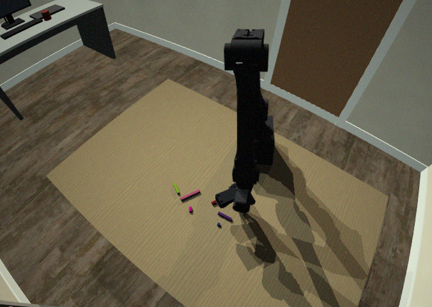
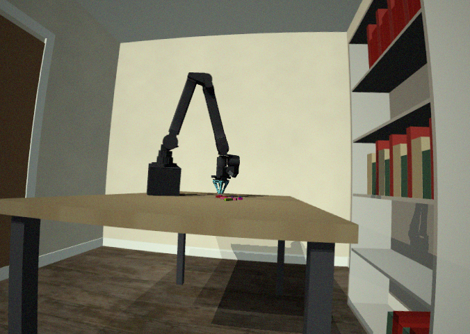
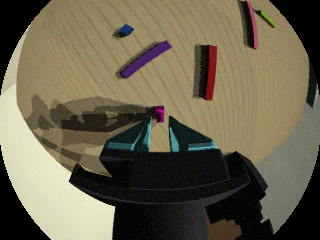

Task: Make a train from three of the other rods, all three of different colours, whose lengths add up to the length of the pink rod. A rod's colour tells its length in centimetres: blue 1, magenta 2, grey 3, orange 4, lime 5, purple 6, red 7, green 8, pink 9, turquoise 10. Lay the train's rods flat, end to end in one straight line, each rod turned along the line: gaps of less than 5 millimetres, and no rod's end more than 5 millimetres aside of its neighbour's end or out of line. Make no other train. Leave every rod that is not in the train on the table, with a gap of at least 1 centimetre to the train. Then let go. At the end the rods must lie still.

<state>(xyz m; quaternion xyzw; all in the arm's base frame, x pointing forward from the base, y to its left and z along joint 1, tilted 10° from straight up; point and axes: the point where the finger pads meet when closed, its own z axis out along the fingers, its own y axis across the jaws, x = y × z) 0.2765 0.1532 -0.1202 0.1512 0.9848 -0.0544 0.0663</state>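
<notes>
Just beyond the fingertips of the parallel gripper (image 2: pixel 220 192) (image 3: pixel 160 119), seen from the wrist, lies the near magenta rod (image 3: pixel 160 114), roughly centred on the gap and with its longer side running away from the palm. The fingers stand a little apart with nothing clamped between them; from above, the arm hides them. Farther out to one side are the purple rod (image 1: pixel 225 216) (image 2: pixel 240 198) (image 3: pixel 147 59) and, past it, the blue rod (image 1: pixel 218 224) (image 3: pixel 126 30). The red rod (image 1: pixel 214 202) (image 3: pixel 210 72) lies off the other finger's side, with the pink rod (image 1: pixel 190 195) (image 3: pixel 251 25) and lime rod (image 1: pixel 176 188) (image 3: pixel 267 19) beyond. A second magenta rod (image 1: pixel 190 209) lies well away from the tips

Blue, magenta and purple would make up pink's length, and no train is formed yet. The step in hand looks like fine work at the near magenta rod, either a pick or a release. For a pick, the narrow opening needs both pads straight down beside the rod, low enough to grip its flanks without pressing the table (image 1: pixel 133 144) (image 2: pixel 172 214), then an even squeeze. If it has just been placed, a straight lift before any turn would avoid dragging it askew
</notes>
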